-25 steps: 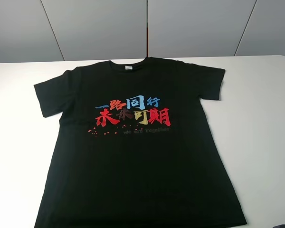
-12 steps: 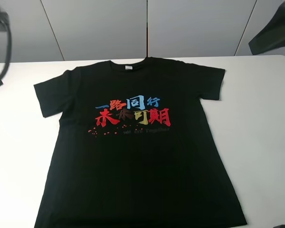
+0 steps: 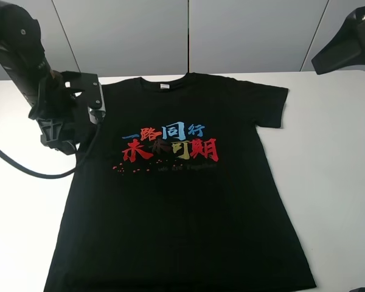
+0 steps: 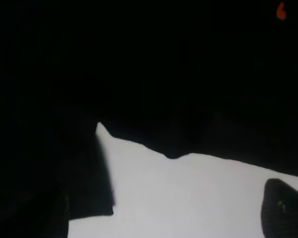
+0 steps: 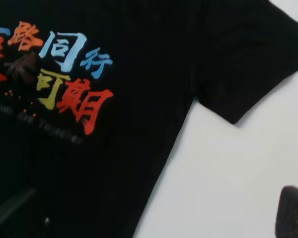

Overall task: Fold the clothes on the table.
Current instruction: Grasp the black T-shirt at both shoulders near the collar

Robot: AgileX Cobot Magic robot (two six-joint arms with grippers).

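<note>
Exterior high view: left gripper (image 3: 59,139) — jaws wide, empty — low over T-shirt (image 3: 182,201) left sleeve (far-left corner); shallow pinch could catch one layer, skewing fold

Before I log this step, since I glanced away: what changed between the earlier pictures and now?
The left end effector swung in from the left side of the table and now hangs open over the left-hand sleeve of the T-shirt, gripping nothing. The right arm edged slightly further in at the top right corner. The T-shirt has not moved: flat, print up, not yet folded.
</note>
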